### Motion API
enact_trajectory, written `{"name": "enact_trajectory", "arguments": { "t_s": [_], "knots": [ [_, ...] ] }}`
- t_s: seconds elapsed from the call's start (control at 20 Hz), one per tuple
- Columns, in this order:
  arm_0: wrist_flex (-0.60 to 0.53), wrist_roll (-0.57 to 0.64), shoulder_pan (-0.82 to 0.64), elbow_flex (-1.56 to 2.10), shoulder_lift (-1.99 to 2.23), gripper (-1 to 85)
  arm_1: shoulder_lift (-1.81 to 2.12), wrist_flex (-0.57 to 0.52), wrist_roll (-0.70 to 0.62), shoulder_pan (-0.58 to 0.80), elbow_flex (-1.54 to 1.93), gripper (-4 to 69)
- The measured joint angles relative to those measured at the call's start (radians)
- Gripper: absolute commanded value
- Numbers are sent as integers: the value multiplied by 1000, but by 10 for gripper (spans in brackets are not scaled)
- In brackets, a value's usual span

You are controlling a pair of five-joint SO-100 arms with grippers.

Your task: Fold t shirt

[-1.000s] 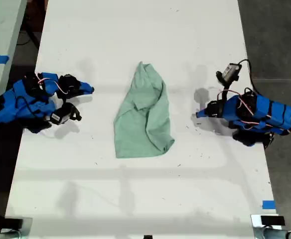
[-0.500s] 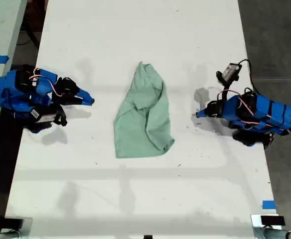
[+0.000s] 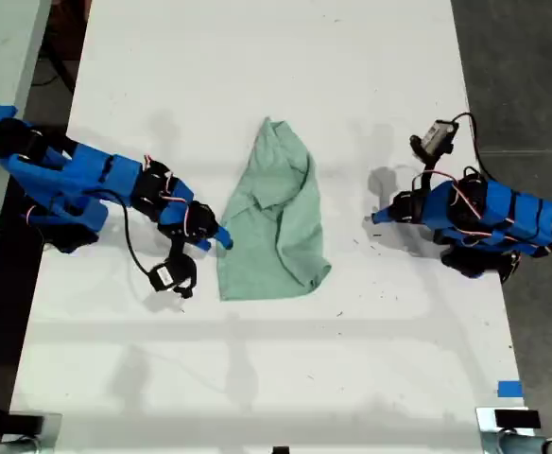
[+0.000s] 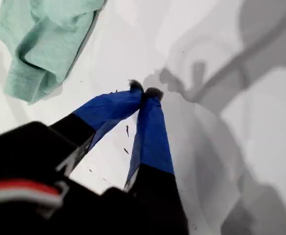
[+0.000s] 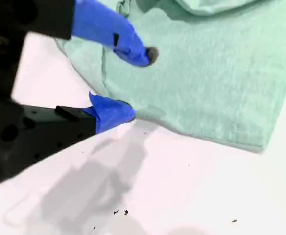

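In the exterior view, the t shirt (image 3: 274,216) is lying crumpled mid-table (image 3: 257,378), and my second gripper (image 3: 221,238), parked well clear a second ago, is now reaching its edge on the exterior view's left. My first gripper (image 3: 374,218) is resting near the exterior view's right, unmoved.

First wrist view: its jaws are pressed together on nothing.

Second wrist view: the jaws are spread, straddling the shirt's edge, so a grasp is probably starting.

Claw (image 3: 221,240) at t shirt (image 3: 274,216) edge
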Motion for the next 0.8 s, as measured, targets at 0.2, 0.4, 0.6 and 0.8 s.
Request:
{"name": "enact_trajectory", "arguments": {
  "t_s": [0.2, 0.4, 0.6, 0.8],
  "knots": [
    [-126, 0, -9, -2, -166, 207, 0, 0, 0, 0, 0, 16],
    [-137, -28, -28, -2, -242, 134, 0, 0, 0, 0, 0, 16],
    [-135, -54, -32, -25, -279, -3, 0, 0, 0, 0, 0, 16],
    [-29, -81, -38, -48, -272, -3, 0, 0, 0, 0, 0, 16]
  ]
}}
